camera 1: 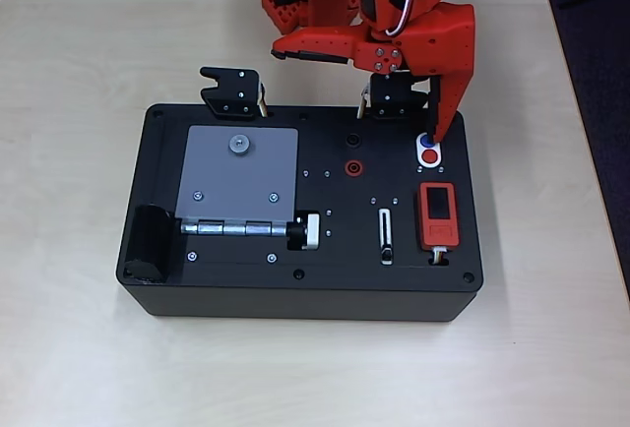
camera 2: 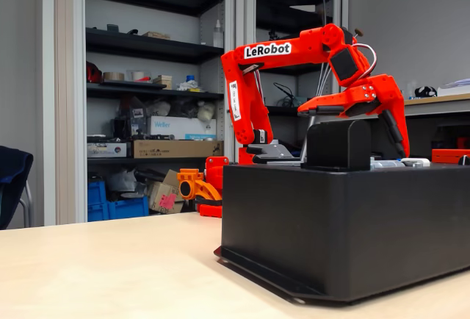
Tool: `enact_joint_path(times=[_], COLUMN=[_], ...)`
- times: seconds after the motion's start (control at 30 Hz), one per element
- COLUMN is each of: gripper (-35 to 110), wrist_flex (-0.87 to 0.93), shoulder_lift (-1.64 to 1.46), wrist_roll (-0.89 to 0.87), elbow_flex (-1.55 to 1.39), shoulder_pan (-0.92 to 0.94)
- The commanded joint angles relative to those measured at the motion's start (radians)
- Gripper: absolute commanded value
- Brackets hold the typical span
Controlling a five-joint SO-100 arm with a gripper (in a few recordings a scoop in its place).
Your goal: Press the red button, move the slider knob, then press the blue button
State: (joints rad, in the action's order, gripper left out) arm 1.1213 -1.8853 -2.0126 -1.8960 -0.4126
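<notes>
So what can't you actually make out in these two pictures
- Blue button, overhead view: the gripper fingertip covers most of it, so contact or pressing can't be confirmed.
- Gripper jaws: they are plainly open in the overhead view; in the fixed view a black block hides the fingertips.
- Slider knob, overhead view: too small to read its exact position.
- Red button: seen from above; from the side, the black box hides its own top.
</notes>
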Motion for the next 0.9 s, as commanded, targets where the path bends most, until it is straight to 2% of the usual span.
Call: enact_joint_path(times=[0.0,0.63,0.87], gripper=[103,103,99], wrist_flex=[0.000,0.124,0.143], shoulder_lift=[-0.014,0.014,0.031], wrist_roll=[-0.009,0.038,0.069], elbow_flex=[-0.031,0.178,0.258], shoulder_pan=[-0.012,0.018,0.026])
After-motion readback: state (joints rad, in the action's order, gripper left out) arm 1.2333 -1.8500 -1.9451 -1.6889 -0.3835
